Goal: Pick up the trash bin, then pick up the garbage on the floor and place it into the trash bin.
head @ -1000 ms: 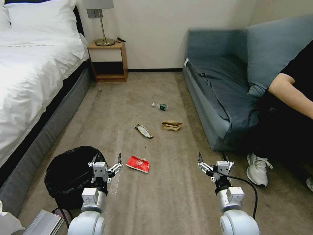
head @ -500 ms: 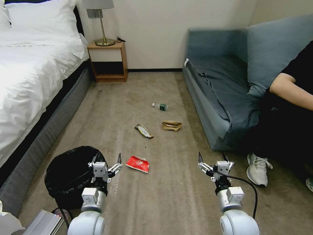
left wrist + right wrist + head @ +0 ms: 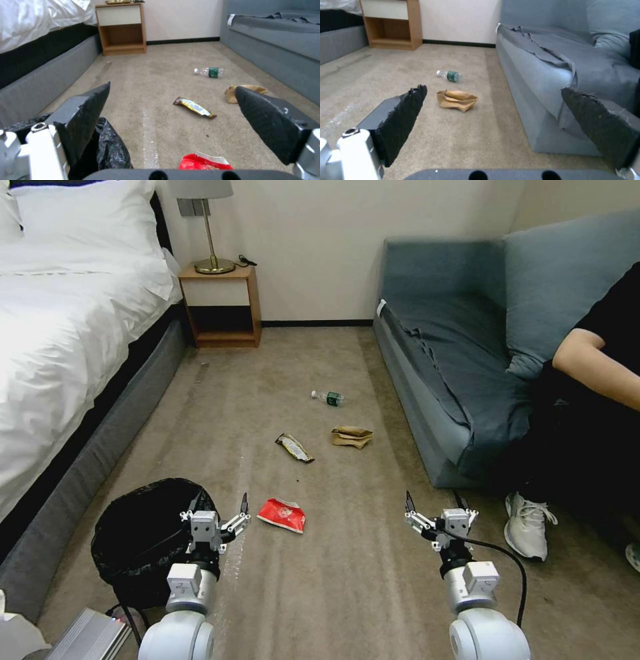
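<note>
spread fingers [image 3: 241, 505] beside trash bin [image 3: 143, 533]

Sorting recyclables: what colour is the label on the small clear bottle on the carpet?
Green, on the bottle; the left wrist view shows it best.

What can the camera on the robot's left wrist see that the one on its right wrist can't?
The left wrist view alone takes in the trash bin's black bag, the red snack packet and the gold-brown bar wrapper. The right wrist view alone takes in the sofa's back cushion. Both share the bottle, the brown paper bag, the nightstand, the sofa's front, and each gripper's own fingers, spread wide: left, right.
</note>
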You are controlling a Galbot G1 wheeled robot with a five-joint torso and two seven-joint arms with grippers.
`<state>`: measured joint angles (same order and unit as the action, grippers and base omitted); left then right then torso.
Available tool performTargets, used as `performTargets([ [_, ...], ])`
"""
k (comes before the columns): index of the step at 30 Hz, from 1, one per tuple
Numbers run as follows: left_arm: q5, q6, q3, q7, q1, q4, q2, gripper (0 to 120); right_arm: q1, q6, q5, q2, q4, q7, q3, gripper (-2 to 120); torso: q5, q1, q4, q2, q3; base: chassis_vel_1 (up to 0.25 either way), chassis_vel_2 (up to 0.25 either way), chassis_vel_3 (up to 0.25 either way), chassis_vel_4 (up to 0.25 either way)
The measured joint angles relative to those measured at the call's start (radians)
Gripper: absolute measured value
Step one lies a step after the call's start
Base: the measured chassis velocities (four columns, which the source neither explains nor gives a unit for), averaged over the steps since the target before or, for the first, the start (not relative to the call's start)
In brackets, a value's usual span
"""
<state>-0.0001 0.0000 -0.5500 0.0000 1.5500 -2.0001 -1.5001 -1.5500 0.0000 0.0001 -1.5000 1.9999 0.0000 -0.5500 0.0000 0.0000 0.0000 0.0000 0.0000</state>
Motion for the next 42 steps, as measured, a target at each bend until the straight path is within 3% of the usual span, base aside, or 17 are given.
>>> performTargets([
  [13, -0.017, 0.006, -0.008, 0.001, -0.011, 0.001, 0.006, 100, 0.005, 0.000, 0.015, -0.003, -0.003, -0.001, -0.002, 100, -0.0004, 0.000, 0.0002, 0.000, 0.000, 0.000, 0.000, 0.000, 0.000],
  [16, -0.036, 0.012, -0.027, -0.001, -0.040, 0.003, 0.021, 100, 0.009, -0.002, 0.028, -0.004, -0.005, -0.002, -0.004, 100, 0.0010, 0.000, -0.0005, 0.000, 0.000, 0.000, 0.000, 0.000, 0.000],
  [18, -0.044, 0.016, -0.024, 0.003, -0.042, 0.005, 0.021, 100, 0.021, -0.005, 0.063, -0.009, -0.010, -0.007, -0.008, 100, -0.0005, 0.000, 0.0002, 0.000, 0.000, 0.000, 0.000, 0.000, 0.000],
  [20, -0.070, 0.025, -0.041, 0.004, -0.070, 0.006, 0.036, 100, 0.024, -0.006, 0.064, -0.004, -0.012, -0.008, -0.008, 100, 0.0006, 0.000, 0.0000, 0.000, 0.000, 0.000, 0.000, 0.000, 0.000],
  [22, -0.093, 0.036, -0.053, 0.004, -0.082, 0.009, 0.047, 100, 0.034, -0.009, 0.094, -0.001, -0.015, -0.011, -0.015, 100, -0.0018, 0.000, 0.0003, 0.000, 0.000, 0.000, 0.000, 0.000, 0.000],
  [25, -0.164, 0.064, -0.092, 0.004, -0.127, 0.014, 0.080, 100, 0.041, -0.012, 0.118, 0.001, -0.021, -0.014, -0.017, 100, 0.0008, 0.000, 0.0000, 0.000, 0.000, 0.000, 0.000, 0.000, 0.000],
  [26, -0.206, 0.081, -0.112, 0.005, -0.153, 0.019, 0.098, 100, 0.052, -0.016, 0.154, 0.012, -0.027, -0.018, -0.023, 100, -0.0011, 0.000, 0.0001, 0.000, 0.000, 0.000, 0.000, 0.000, 0.000],
  [27, -0.276, 0.110, -0.150, 0.007, -0.197, 0.025, 0.130, 100, 0.071, -0.028, 0.228, 0.034, -0.041, -0.029, -0.033, 100, 0.0005, 0.000, 0.0000, 0.000, 0.000, 0.000, 0.000, 0.000, 0.000],
  [29, -0.318, 0.127, -0.171, 0.009, -0.223, 0.029, 0.149, 100, 0.083, -0.034, 0.271, 0.047, -0.049, -0.035, -0.039, 100, -0.0002, 0.000, 0.0000, 0.000, 0.000, 0.000, 0.000, 0.000, 0.000],
  [31, -0.437, 0.180, -0.234, 0.013, -0.297, 0.037, 0.205, 100, 0.109, -0.048, 0.367, 0.074, -0.067, -0.048, -0.052, 100, -0.0006, 0.000, -0.0002, 0.000, 0.000, 0.000, 0.000, 0.000, 0.000],
  [32, -0.437, 0.180, -0.234, 0.013, -0.297, 0.037, 0.205, 100, 0.109, -0.048, 0.367, 0.074, -0.067, -0.048, -0.052, 100, -0.0006, 0.000, -0.0002, 0.000, 0.000, 0.000, 0.000, 0.000, 0.000],
  [33, -0.464, 0.210, -0.266, 0.013, -0.302, 0.013, 0.235, 100, 0.110, -0.049, 0.373, 0.076, -0.068, -0.049, -0.053, 100, -0.0008, 0.000, -0.0002, 0.000, 0.000, 0.000, 0.000, 0.000, 0.000],
  [34, -0.476, 0.223, -0.284, 0.013, -0.297, -0.012, 0.254, 100, 0.110, -0.050, 0.374, 0.077, -0.069, -0.049, -0.054, 100, 0.0015, 0.000, 0.0000, 0.000, 0.000, 0.000, 0.000, 0.000, 0.000],
  [37, -0.478, 0.234, -0.290, 0.013, -0.286, -0.023, 0.260, 100, 0.111, -0.050, 0.375, 0.077, -0.069, -0.050, -0.054, 100, 0.0011, 0.000, 0.0002, 0.000, 0.000, 0.000, 0.000, 0.000, 0.000],
  [38, -0.476, 0.238, -0.291, 0.013, -0.277, -0.024, 0.260, 100, 0.111, -0.050, 0.375, 0.077, -0.069, -0.050, -0.054, 100, -0.0016, 0.000, 0.0004, 0.000, 0.000, 0.000, 0.000, 0.000, 0.000],
  [41, -0.467, 0.238, -0.295, 0.017, -0.265, -0.026, 0.257, 100, 0.115, -0.054, 0.392, 0.094, -0.069, -0.049, -0.053, 100, 0.0012, 0.000, 0.0000, 0.000, 0.000, 0.000, 0.000, 0.000, 0.000],
  [42, -0.464, 0.238, -0.295, 0.023, -0.257, -0.021, 0.252, 100, 0.124, -0.065, 0.428, 0.133, -0.069, -0.043, -0.047, 100, 0.0001, 0.000, -0.0003, 0.000, 0.000, 0.000, 0.000, 0.000, 0.000],
])
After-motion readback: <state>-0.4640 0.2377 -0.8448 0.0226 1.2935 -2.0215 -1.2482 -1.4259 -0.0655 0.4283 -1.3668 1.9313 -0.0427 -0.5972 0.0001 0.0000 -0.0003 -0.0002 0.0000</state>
